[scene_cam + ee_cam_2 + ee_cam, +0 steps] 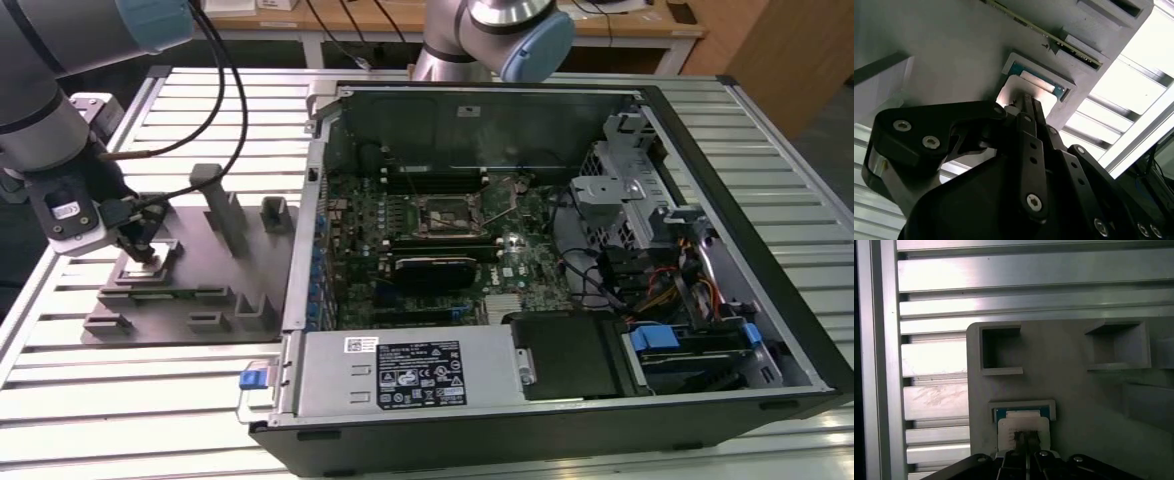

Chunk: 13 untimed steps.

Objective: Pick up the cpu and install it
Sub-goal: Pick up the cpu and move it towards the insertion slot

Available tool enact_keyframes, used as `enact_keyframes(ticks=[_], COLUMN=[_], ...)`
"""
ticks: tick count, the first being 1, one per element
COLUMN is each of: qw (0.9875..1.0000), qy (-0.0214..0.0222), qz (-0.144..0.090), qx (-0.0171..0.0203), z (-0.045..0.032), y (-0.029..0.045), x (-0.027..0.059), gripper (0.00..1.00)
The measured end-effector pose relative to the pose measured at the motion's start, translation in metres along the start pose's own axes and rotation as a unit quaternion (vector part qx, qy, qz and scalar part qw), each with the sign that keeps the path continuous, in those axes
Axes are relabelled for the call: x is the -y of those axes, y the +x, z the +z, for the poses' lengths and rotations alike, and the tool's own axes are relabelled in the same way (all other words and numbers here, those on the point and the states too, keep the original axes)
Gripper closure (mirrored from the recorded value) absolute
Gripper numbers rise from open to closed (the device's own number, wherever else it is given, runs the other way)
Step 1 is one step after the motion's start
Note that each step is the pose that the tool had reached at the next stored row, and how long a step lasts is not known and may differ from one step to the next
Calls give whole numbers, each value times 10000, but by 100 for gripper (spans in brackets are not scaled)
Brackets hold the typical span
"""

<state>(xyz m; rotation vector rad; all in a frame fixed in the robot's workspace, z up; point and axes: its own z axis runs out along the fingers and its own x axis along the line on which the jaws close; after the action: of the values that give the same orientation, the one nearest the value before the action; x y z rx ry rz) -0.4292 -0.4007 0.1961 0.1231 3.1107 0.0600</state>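
We are seeing the gripper [1026, 441] with its fingers pressed together, tips touching the cpu [1023, 421]. The cpu is lying flat in a square pocket of the grey fixture [1069, 385], its green rim facing away from the fingers. We cannot read its markings. The exterior view is showing the open case [481, 120] well apart, on that view's right.

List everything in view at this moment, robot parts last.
table: one, silver slats, under everything
plate: one, grey, exterior view's left
cpu: one, silvery with blue-green rim, in a pocket on the plate
case: one, black, open, to the exterior view's right of the plate
motherboard: one, dark green, inside the case
socket: one, black frame, on the motherboard
power supply: one, grey, inside the case
arm: one, grey with blue caps, above the plate
hand: one, black, right over the cpu
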Motion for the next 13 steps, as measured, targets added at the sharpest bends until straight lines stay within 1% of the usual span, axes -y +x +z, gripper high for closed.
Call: enact_keyframes(ticks=[1,2,3,4,6,7,9,10,12,13], qw=[10000,10000,10000,10000,10000,10000,10000,10000,10000,10000], qy=[0,0,0,0,0,0,0,0,0,0], qz=[-1,-1,-2,-3,-4,-5,-6,-7,-8,-9], qx=[0,0,0,0,0,0,0,0,0,0], z=[0,0,0,0,0,1,1,1,1,1], y=[0,0,0,0,0,0,0,0,0,0], x=[0,0,0,0,0,0,0,0,0,0], gripper=[84,84,77,77,65,65,53,53,42,42])
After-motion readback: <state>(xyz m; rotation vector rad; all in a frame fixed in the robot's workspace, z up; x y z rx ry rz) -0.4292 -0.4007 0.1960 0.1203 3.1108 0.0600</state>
